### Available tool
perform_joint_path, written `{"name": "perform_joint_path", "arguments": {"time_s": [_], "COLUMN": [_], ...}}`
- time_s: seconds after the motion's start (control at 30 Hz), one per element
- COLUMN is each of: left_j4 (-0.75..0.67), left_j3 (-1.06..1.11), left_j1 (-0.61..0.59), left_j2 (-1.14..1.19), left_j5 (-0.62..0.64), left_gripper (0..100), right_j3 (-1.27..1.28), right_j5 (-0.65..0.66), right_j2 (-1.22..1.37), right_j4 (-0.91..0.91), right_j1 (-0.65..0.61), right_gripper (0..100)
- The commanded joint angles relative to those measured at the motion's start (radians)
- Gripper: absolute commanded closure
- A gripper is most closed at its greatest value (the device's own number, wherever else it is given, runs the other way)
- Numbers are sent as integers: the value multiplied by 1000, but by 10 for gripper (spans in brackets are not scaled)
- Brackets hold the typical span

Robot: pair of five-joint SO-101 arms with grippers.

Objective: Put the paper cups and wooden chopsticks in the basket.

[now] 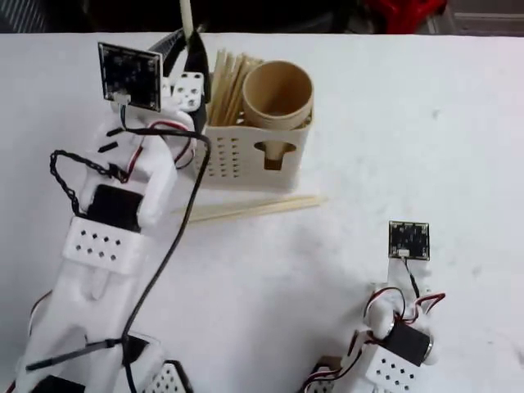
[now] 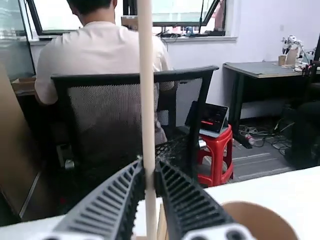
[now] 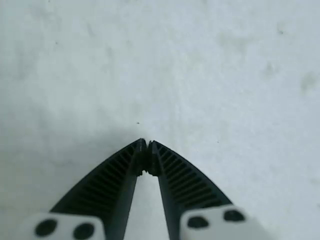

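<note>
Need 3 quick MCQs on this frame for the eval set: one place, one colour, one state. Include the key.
1. Where do the loose chopsticks lie?
A. At the table's far right edge
B. On the table along the basket's near side
C. Across the basket's rim

2. What colour is the basket?
A. Red
B. Black
C. White

3. What state is the left gripper in?
A. Shut on an upright chopstick
B. Wide open, holding nothing
C. Shut on nothing

Key:
1 B: the high view shows them flat on the table beside the basket's front wall.
2 C: its perforated wall is white.
3 A: the left wrist view shows both fingers pressed against the stick.
</note>
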Motion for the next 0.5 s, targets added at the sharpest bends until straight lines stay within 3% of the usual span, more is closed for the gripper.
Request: {"name": "perform_joint_path", "arguments": {"time_s": [0.0,0.47], "left_j4": [-32,-25], "left_j3": [6,-74], "left_j1": [-7,-5], "left_j2": [-25,70], "left_j5": [14,12], "left_gripper": [976,929], "right_j3": [9,9], "right_j5": [-6,-6], "right_j2": [-18,-18], "right_j4": [2,2], "right_j1": [5,5], "right_gripper": [981,981]}}
